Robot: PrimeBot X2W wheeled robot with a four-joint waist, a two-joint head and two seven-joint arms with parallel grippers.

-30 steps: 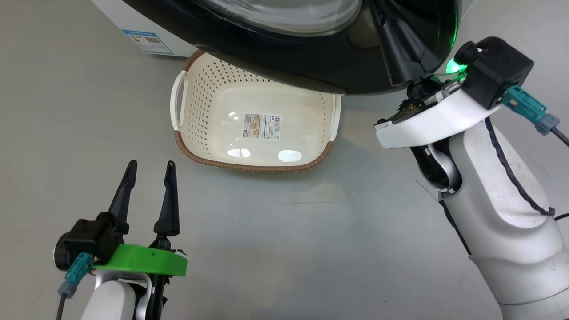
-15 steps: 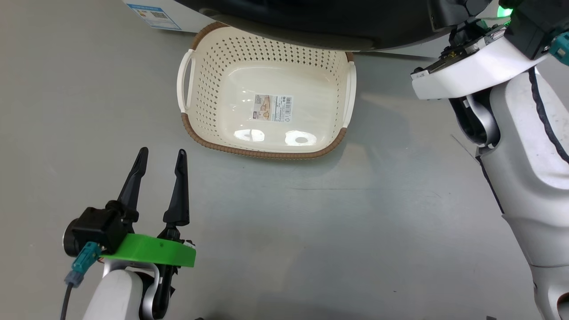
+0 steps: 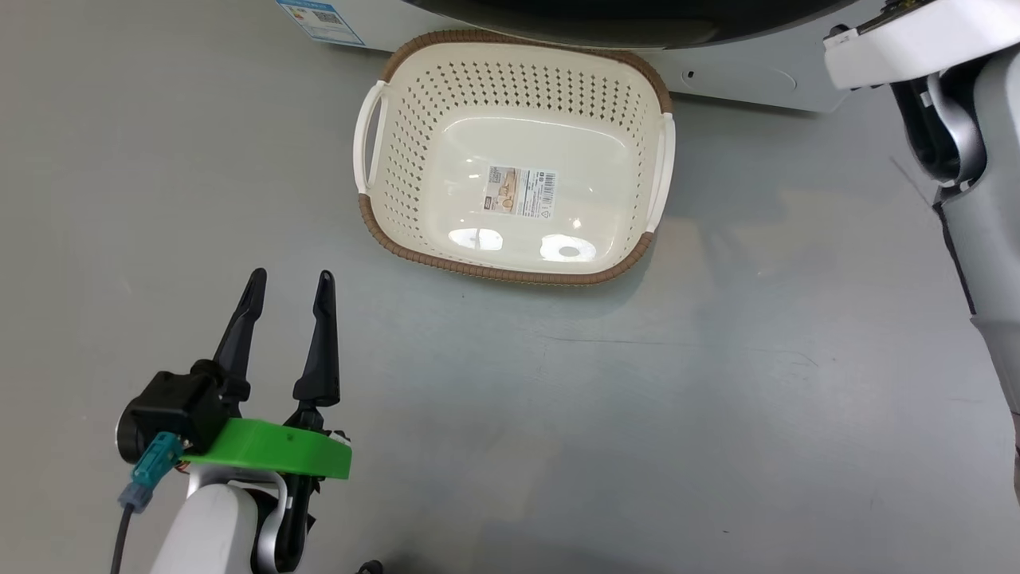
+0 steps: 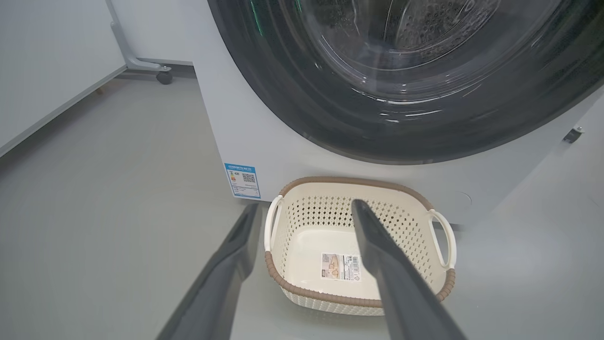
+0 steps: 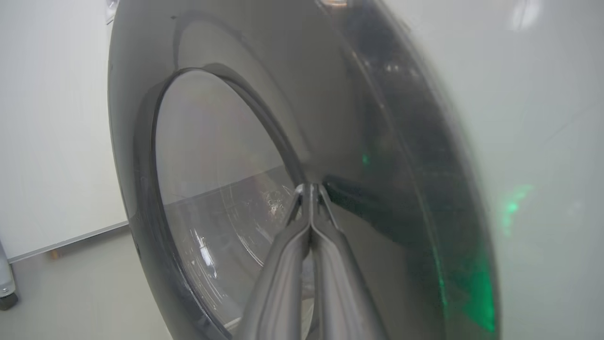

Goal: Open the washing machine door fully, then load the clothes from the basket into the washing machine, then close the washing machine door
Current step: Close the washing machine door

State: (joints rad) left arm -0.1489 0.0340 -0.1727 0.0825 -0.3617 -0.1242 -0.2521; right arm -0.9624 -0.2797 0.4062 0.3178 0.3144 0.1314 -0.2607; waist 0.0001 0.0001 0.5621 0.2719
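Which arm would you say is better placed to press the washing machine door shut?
The right, I think. The right tool, fingers together, has its tips at the black rim of the washing machine door. The left tool is held open well above the floor, short of the empty basket and away from the door.

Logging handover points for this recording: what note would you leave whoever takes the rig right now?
Left pincer open, idle above the floor near the basket.
Right pincer shut, tips against the washing machine door at its black rim.
Basket empty, in front of the washing machine, so loading looks done.
Door looks nearly shut; whether it is latched cannot be told.
Remaining: confirm it is closed.
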